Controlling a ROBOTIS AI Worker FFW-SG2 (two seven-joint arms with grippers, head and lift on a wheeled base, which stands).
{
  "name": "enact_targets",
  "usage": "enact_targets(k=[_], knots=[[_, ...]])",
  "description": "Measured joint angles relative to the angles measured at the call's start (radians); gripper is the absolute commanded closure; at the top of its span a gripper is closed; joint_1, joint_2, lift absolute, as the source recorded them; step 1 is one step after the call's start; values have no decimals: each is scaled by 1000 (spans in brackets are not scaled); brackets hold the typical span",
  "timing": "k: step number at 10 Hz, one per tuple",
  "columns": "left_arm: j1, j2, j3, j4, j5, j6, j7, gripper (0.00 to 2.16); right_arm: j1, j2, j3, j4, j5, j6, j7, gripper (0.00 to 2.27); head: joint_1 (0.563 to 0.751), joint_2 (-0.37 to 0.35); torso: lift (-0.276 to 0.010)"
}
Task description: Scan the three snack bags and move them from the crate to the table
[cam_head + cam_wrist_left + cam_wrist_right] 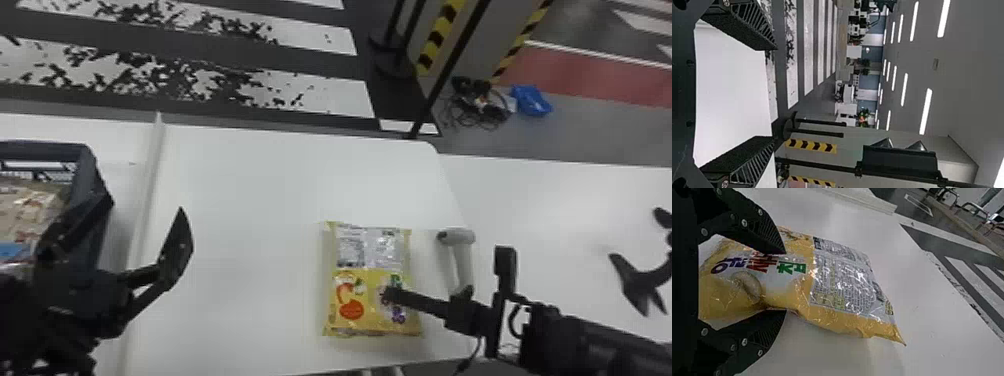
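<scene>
My right gripper (388, 295) reaches in from the right over the lower right part of a yellow snack bag (350, 300). In the right wrist view its fingers (785, 281) are closed around the creased yellow bag (801, 293), with the silvery label side beyond them. I cannot tell whether the bag touches the table. A white scanner (456, 236) is just right of the bag. My left gripper (145, 207) stands open beside the dark crate (90, 175), which holds beige and blue packs (30, 207). Nothing lies between the left fingers (774, 93).
The white table (250, 200) has a raised strip (150, 165) between crate and bag. Black curved parts (640, 285) lie at the far right. Beyond the table are a dark pole (440, 85), cables and a blue item (530, 100) on the floor.
</scene>
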Motion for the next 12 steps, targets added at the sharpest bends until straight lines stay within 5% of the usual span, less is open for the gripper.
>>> enact_targets(k=[4,6,9,12], knots=[[1,0,0,16,0,-17,1,63,30,1,4,-78,-12,-18,11,2243,695,-242,-62],[8,0,2,18,0,-23,1,63,40,15,-84,-123,-144,-58,-12,2243,695,-246,-62],[19,0,14,17,4,-26,1,63,-23,62,-245,-26,-387,-401,-271,2243,695,-350,-62],[25,4,14,12,3,-25,1,63,-116,54,-306,192,-435,-691,-482,2243,695,-350,-62]])
